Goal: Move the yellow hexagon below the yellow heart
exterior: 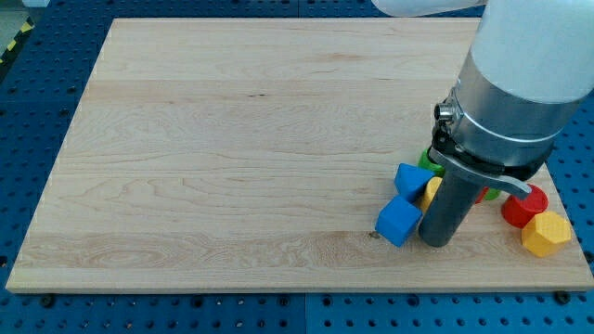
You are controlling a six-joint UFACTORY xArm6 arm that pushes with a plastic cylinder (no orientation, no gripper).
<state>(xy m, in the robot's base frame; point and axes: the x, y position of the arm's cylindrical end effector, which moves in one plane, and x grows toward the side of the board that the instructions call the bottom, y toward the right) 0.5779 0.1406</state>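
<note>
Right, wooden table [232,139] takes up most of the frame; everything sits bunched in the lower right. No fingers on this rig, so nothing open or closed to tell, just the rod.

Left to right:
- blue cube [399,221], lowest and leftmost of the cluster, one corner pointing toward the view's bottom.
- second blue block [412,179] just above it, touching or nearly so; shape unclear, blocky with angled faces.
- sliver of a yellow block [432,191] wedged between the upper blue block and the rod. Mostly hidden; shape can't be made out.
- my tip [437,239] lands just right of the blue cube, very close or touching, can't tell which. The rod covers part of the cluster behind it.
- bit of a green block [429,159] peeks out above the blue ones, under the arm's collar. Shape not readable.
- red block [522,207] right of the rod, partly hidden by the arm's bracket; rounded outline.
- yellow hexagon [546,233] at far lower right, near the table's right edge, touching the red block's lower right side. Lies flat, a flat side facing the view's right, so its longer span runs roughly up-down. Tip is well apart from it, on its left.
</note>
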